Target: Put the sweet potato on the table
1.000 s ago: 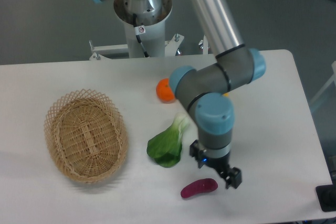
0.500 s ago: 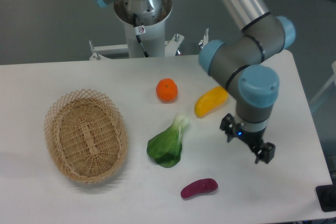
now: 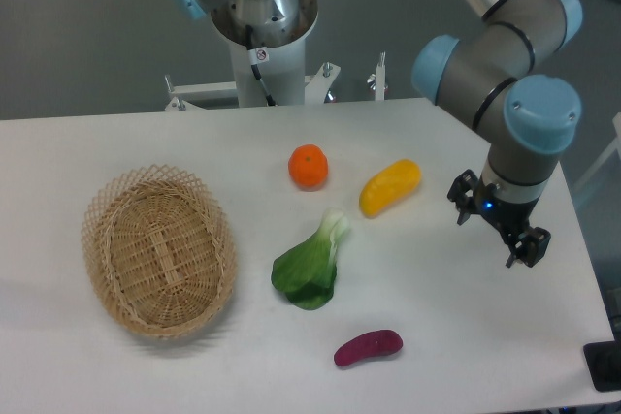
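Oval woven wicker basket at left; round orange fruit upper centre; yellow oblong vegetable right of it; green leafy bok choy centre.

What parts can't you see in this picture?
- Arm's upper tube: cut off by the top edge.
- Dark thing, bottom right corner: cut off by the edge, unidentifiable.
- Basket floor near its front wall: partly hidden by that wall.

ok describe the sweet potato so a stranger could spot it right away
Start at the wicker basket on the left of the white table, then look right along the near edge. The sweet potato lies there alone, below the leafy green: small, curved, the only magenta-purple item.
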Controlling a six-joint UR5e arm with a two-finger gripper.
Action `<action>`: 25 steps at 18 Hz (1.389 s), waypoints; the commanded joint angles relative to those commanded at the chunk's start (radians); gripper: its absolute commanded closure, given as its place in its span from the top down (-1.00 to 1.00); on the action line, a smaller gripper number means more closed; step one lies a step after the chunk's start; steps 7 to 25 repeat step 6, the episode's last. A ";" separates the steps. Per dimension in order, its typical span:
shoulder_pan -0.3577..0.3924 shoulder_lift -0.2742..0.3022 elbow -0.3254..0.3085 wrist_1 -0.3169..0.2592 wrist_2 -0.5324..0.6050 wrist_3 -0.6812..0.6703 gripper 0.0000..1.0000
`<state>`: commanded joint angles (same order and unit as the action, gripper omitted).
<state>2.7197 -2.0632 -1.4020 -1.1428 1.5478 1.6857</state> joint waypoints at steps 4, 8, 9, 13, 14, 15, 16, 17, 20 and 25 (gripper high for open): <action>-0.001 0.000 -0.006 0.002 0.002 0.003 1.00; -0.001 0.000 -0.011 0.006 0.002 0.003 1.00; -0.001 0.000 -0.011 0.006 0.002 0.003 1.00; -0.001 0.000 -0.011 0.006 0.002 0.003 1.00; -0.001 0.000 -0.011 0.006 0.002 0.003 1.00; -0.001 0.000 -0.011 0.006 0.002 0.003 1.00; -0.001 0.000 -0.011 0.006 0.002 0.003 1.00; -0.001 0.000 -0.011 0.006 0.002 0.003 1.00; -0.001 0.000 -0.011 0.006 0.002 0.003 1.00; -0.001 0.000 -0.011 0.006 0.002 0.003 1.00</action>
